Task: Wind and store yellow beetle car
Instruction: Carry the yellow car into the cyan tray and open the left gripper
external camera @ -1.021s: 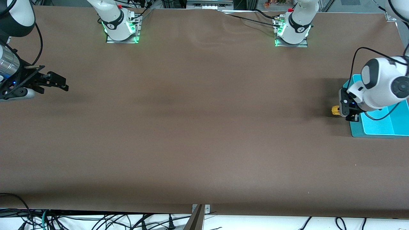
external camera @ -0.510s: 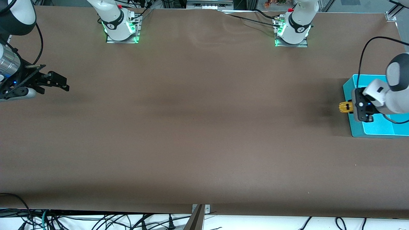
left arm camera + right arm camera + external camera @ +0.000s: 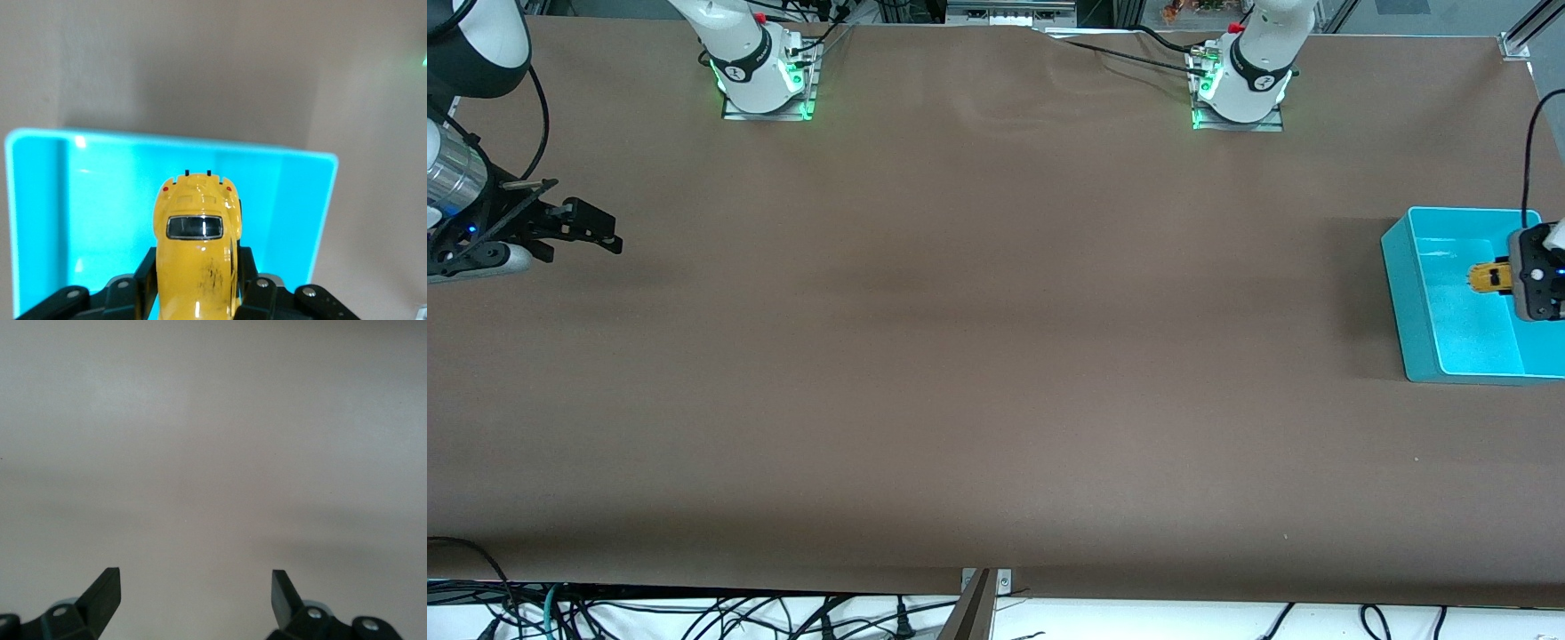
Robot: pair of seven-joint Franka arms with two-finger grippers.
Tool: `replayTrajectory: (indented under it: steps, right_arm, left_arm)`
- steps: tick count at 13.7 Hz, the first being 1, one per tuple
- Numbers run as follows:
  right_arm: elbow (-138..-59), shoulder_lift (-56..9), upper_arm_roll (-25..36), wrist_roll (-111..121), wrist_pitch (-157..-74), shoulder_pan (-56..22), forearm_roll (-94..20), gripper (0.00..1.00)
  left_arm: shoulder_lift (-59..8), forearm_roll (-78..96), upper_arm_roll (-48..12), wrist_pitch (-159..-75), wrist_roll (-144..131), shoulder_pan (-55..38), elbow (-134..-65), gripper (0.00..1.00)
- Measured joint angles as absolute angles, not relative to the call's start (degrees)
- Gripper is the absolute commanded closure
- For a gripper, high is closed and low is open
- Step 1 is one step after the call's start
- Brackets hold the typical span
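The yellow beetle car [image 3: 1488,278] is held in my left gripper [image 3: 1501,279], up in the air over the inside of the turquoise bin [image 3: 1416,293] at the left arm's end of the table. In the left wrist view the car [image 3: 197,247] sits between the two black fingers [image 3: 148,267], which press on its sides, with the bin's floor [image 3: 100,220] under it. My right gripper [image 3: 596,229] waits open and empty over the bare table at the right arm's end; its view shows its gripper [image 3: 197,590] over nothing but the tabletop.
The brown table [image 3: 978,356] carries only the turquoise bin, which runs off the view's edge. The two arm bases [image 3: 763,71] [image 3: 1240,84] stand along the table's edge farthest from the front camera.
My left gripper has carried the yellow car from over the table beside the bin to over the bin's inside. The right arm has barely moved.
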State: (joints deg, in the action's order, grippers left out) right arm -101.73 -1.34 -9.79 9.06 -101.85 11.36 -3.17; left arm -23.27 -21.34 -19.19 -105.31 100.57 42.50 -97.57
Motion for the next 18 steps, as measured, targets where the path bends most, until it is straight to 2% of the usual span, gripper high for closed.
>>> replayTrajectory:
  steps: [3,7,8,9,10,16,18]
  right_arm:
    - [-101.7,-1.3,-9.8,9.1,-101.8,11.2,-3.2,0.00]
    - [-101.7,-1.4,-9.7,9.1,-101.8,11.2,-3.2,0.00]
    - [-101.7,-1.4,-9.7,9.1,-101.8,11.2,-3.2,0.00]
    - [-101.7,-1.4,-9.7,9.1,-101.8,11.2,-3.2,0.00]
    - [-101.6,-1.4,-9.7,9.1,-101.8,11.2,-3.2,0.00]
    - [-101.6,-1.4,-9.7,9.1,-101.8,11.2,-3.2,0.00]
    - [-101.6,-1.4,-9.7,9.1,-101.8,11.2,-3.2,0.00]
  left_arm:
    - [-27.6,-22.0,-19.1,-116.1,105.4,47.5,-101.5,0.87]
    - [-32.8,-26.7,-19.1,-128.7,105.7,49.2,-106.1,0.85]
    - [-34.1,-27.6,-19.1,-131.6,105.7,49.9,-106.7,0.71]
    - [-35.3,-28.6,-19.1,-133.7,105.7,50.7,-107.1,0.40]
    - [-36.2,-29.1,-19.1,-134.9,105.7,51.4,-107.2,0.00]
    - [-34.2,-29.2,-20.9,-135.5,109.7,53.9,-106.0,0.00]
    - [-30.9,-27.2,-23.1,-130.2,109.4,54.0,-104.6,0.00]
